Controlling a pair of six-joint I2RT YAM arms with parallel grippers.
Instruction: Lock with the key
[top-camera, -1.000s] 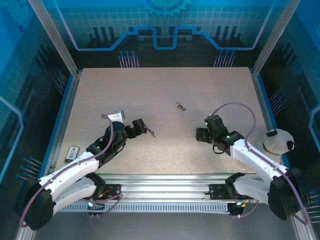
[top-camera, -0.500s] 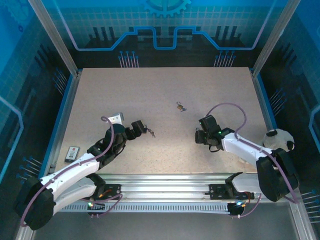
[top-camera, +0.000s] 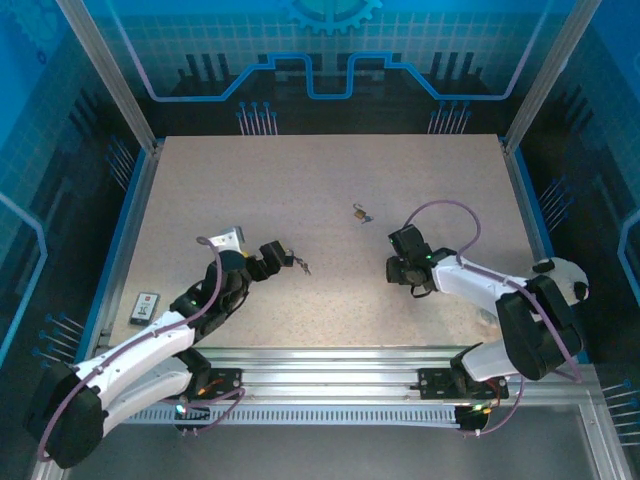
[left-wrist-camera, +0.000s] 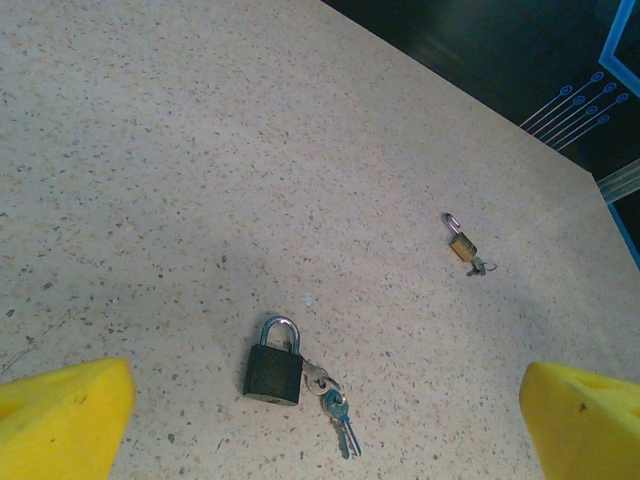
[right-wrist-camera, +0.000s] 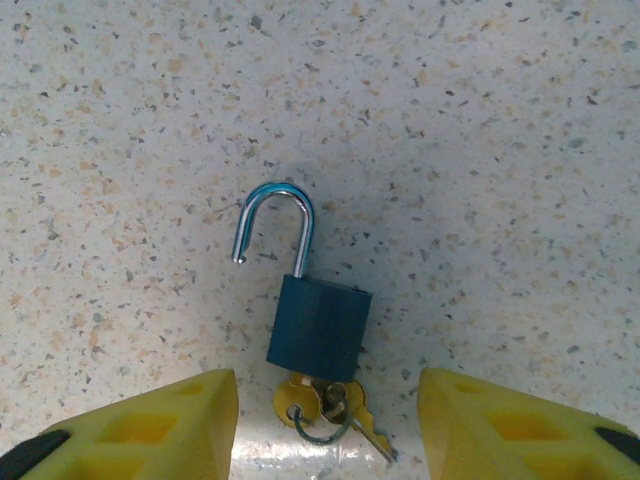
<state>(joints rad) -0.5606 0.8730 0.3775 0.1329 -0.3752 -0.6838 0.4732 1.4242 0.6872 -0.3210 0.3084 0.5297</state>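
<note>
1. At the left edge, on the speckled table (top-camera: 300, 170), you have a small grey device with a red mark (top-camera: 146, 305) lying beside the blue rail.
2. Your left gripper (top-camera: 287, 257) is held well above the table's near-left part. Its yellow fingers (left-wrist-camera: 65, 415) stand wide apart and hold nothing.
3. Just to the right of that gripper lies a black padlock (left-wrist-camera: 273, 372). In the left wrist view it sits between the two fingers, touching neither. Its shackle looks seated in the body, and a small bunch of keys (left-wrist-camera: 335, 405) lies against its right side.
4. Farther off, near the table's middle, lies a small brass padlock (top-camera: 360, 213) with a key at its end. You cannot tell from here whether its shackle is closed.
5. Your right gripper (top-camera: 394, 268) is down at the table, to the near right of the brass padlock. Its yellow fingers (right-wrist-camera: 150, 425) are spread apart and grip nothing.
6. Between those fingers, touching neither, lies a dark blue padlock (right-wrist-camera: 318, 325). Its shackle (right-wrist-camera: 272, 220) is swung open with one leg free, and a ring of keys (right-wrist-camera: 325, 405) is at the body's near end.
7. At the table's right edge sits a white round object (top-camera: 565, 278).
</note>
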